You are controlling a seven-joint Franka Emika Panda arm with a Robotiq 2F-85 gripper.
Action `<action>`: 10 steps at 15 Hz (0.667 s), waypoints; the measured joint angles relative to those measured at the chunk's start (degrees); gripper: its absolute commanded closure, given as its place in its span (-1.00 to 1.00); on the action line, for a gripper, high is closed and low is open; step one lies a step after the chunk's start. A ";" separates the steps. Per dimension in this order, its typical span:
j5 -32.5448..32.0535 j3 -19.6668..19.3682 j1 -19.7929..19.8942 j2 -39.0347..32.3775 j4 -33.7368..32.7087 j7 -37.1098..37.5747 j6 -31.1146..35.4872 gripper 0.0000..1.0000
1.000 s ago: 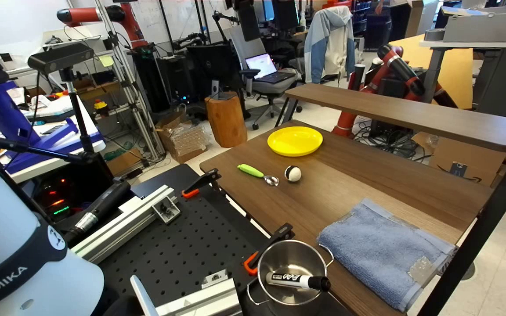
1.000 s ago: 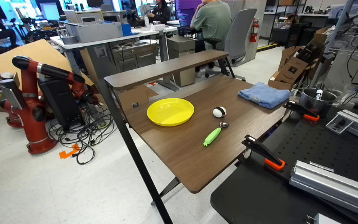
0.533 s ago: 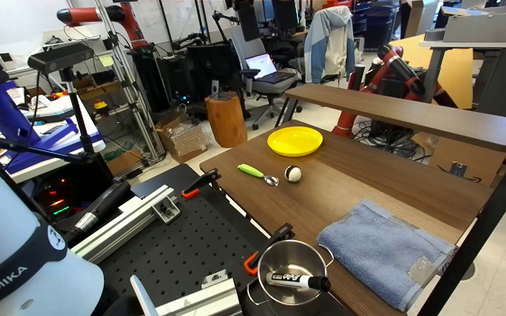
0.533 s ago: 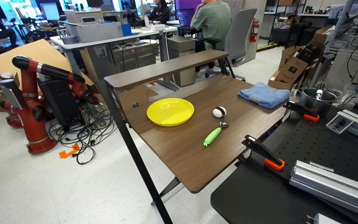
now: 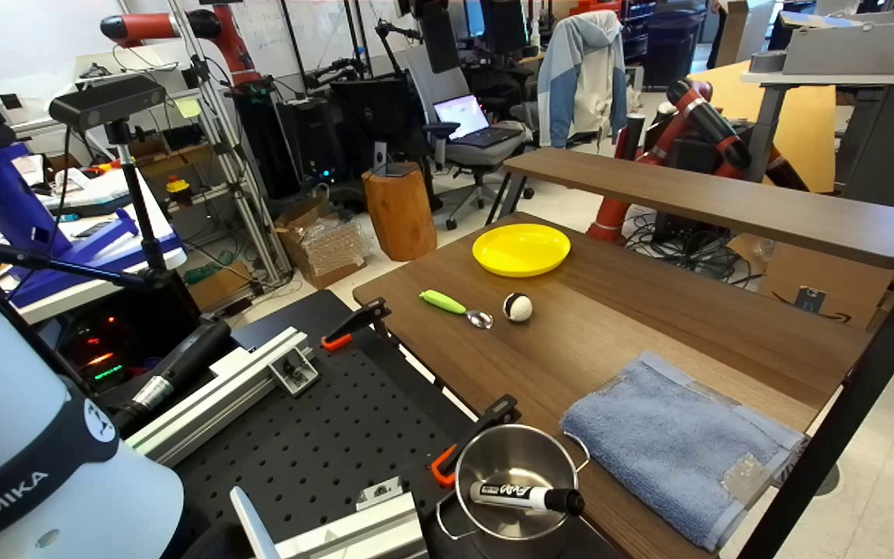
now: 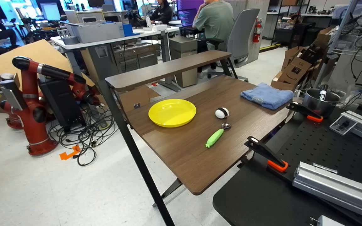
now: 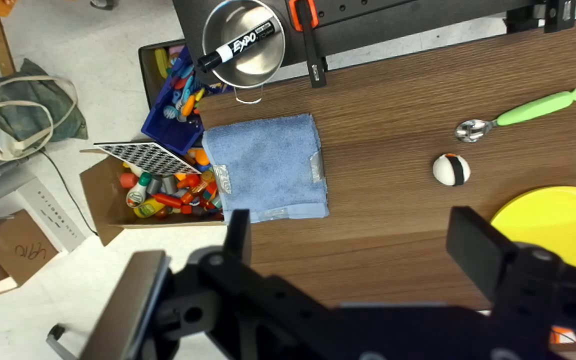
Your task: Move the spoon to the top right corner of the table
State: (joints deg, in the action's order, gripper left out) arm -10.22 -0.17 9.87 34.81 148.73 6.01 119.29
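Note:
The spoon lies flat on the table, with its lime-green handle and silvery bowl plain in both exterior views (image 5: 442, 302) (image 6: 215, 137) and at the upper right of the wrist view (image 7: 538, 107). The brown wooden table (image 5: 610, 341) also shows in an exterior view (image 6: 181, 153) and in the wrist view (image 7: 378, 125). My gripper (image 7: 350, 217) shows in the wrist view and at the top edge of one exterior view. It is wide open, empty and above the table, with the spoon away from it to the upper right. The gripper is out of view in the other exterior view.
A white ball with a black band (image 5: 518, 307) and a yellow plate (image 5: 521, 250) are near the spoon. A folded blue towel (image 5: 680, 442) lies on the table. A pot (image 5: 478, 466) holding a marker stands beside clamps (image 5: 358, 320). A raised shelf (image 5: 711, 198) runs along the far side.

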 measured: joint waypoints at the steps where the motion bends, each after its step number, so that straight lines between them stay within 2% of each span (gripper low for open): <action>1: 0.00 0.00 0.00 0.00 0.00 0.00 0.00 -1.00; 6: 1.17 0.09 -0.66 -0.29 0.38 0.62 -0.06 -1.00; 10: 8.46 2.02 -5.05 -3.17 2.86 6.00 0.60 -1.00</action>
State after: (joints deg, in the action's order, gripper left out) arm -1.77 1.85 4.82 31.64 151.60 12.01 119.89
